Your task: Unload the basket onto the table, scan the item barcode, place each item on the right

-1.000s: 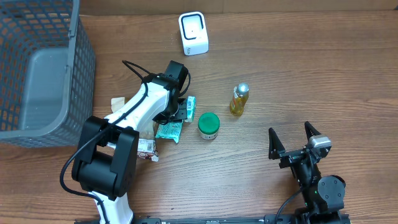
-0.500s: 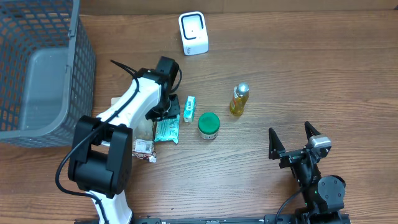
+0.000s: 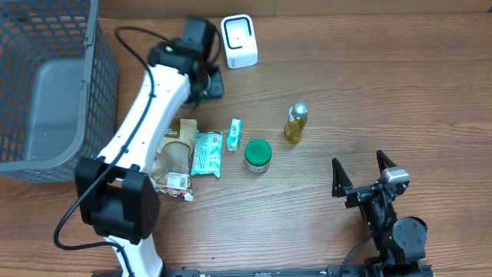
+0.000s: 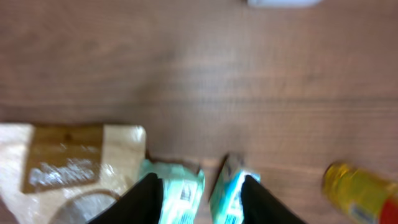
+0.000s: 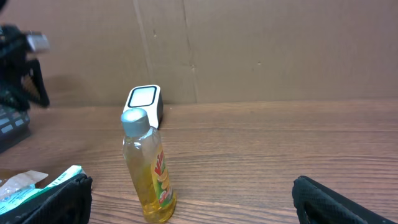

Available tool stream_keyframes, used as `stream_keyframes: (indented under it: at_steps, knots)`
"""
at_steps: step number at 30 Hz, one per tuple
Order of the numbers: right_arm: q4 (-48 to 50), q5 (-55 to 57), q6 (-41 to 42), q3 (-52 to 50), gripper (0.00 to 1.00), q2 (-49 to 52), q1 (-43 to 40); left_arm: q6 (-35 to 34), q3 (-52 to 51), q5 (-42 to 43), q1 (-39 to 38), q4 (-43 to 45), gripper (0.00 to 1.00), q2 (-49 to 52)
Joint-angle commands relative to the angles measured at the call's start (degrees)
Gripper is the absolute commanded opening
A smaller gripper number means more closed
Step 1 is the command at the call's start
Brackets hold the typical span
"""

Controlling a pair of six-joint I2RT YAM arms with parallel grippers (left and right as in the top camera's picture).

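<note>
- The small teal carton [image 3: 234, 134] lies flat near the middle of the worktop [image 3: 384, 92], long side running from the far edge toward the near edge.
- The left claw [image 3: 209, 83] hangs over the far part of the worktop, just beside the white barcode scanner [image 3: 239, 41] and toward the left edge from it. It is well apart from the carton, which lies nearer the front edge.
- From the left wrist, the left claw [image 4: 199, 186] has its jaws apart with nothing between them. The carton [image 4: 231, 193] shows down on the wood in the gap, nearer one finger, and nothing touches it.
- A teal packet [image 3: 206, 152] lies just beside the carton on its left. It partly overlaps a beige pouch [image 3: 178, 150], and a small snack wrapper [image 3: 181, 183] sits at the pouch's near corner.
- A green-lidded jar [image 3: 258, 155] stands just right of the carton and a little nearer the front edge.
- A yellow bottle [image 3: 295, 123] with a silver cap stands upright further toward the right edge, apart from the jar.
- The scanner stands near the far edge, its window facing up.
- A grey mesh basket [image 3: 100, 85] fills the far left corner.
- The right claw [image 3: 367, 181] rests near the front right corner, jaws spread wide and empty, well apart from every item.
- From the right wrist, the bottle [image 5: 149, 174] stands in front of the scanner [image 5: 144, 102].
</note>
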Motion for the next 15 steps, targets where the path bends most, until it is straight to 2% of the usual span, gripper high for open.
stream_keyframes:
  at_steps: [1,8,9,10,15]
  knots:
    - [0.1,0.3,-0.1,-0.6,1.0,-0.5,-0.2,1.0,2.9,-1.2,3.6,0.2,0.6,-0.8]
    - [0.1,0.3,-0.1,-0.6,1.0,-0.5,-0.2,1.0,3.0,-4.6,9.7,-2.0,0.72,-0.8]
    - [0.1,0.3,-0.1,-0.6,1.0,-0.5,-0.2,1.0,3.0,-4.6,10.3,-2.2,0.94,-0.8]
    - [0.1,0.3,-0.1,-0.6,1.0,-0.5,-0.2,1.0,3.0,-4.8,11.1,-2.4,1.0,-0.8]
    - [0.1,0.3,-0.1,-0.6,1.0,-0.5,-0.2,1.0,3.0,-4.8,13.2,-2.5,1.0,-0.8]
